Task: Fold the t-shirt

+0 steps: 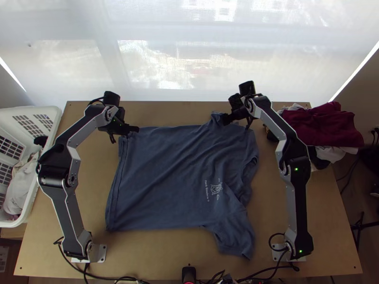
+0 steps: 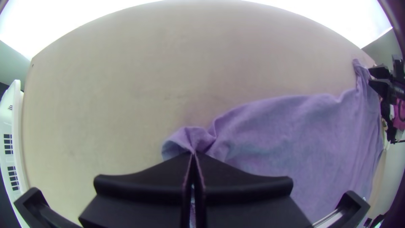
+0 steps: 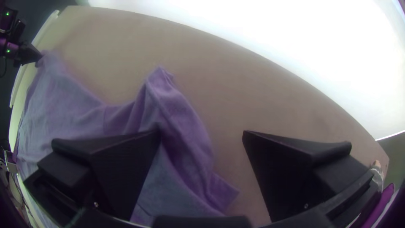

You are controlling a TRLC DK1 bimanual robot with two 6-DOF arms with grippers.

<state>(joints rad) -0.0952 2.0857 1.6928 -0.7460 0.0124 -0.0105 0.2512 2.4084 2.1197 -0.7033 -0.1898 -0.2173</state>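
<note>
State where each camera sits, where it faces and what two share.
Top: above the table's near edge, facing steeply down at the shirt; left arm and right arm show.
On left wrist: faces the shirt corner shut in the left gripper.
On right wrist: faces the shirt's edge past the open right gripper.
Both wrist views share the shirt and table.

pale wooden table [image 1: 85,189], far edge close to a window [image 1: 163,64]. sheer white curtain [image 1: 57,21] across it, daylight coming through in bright patches; thin bright strips at both sides. wall [image 1: 364,97] at right brownish, dim. floor [image 1: 342,201] there dark.
</note>
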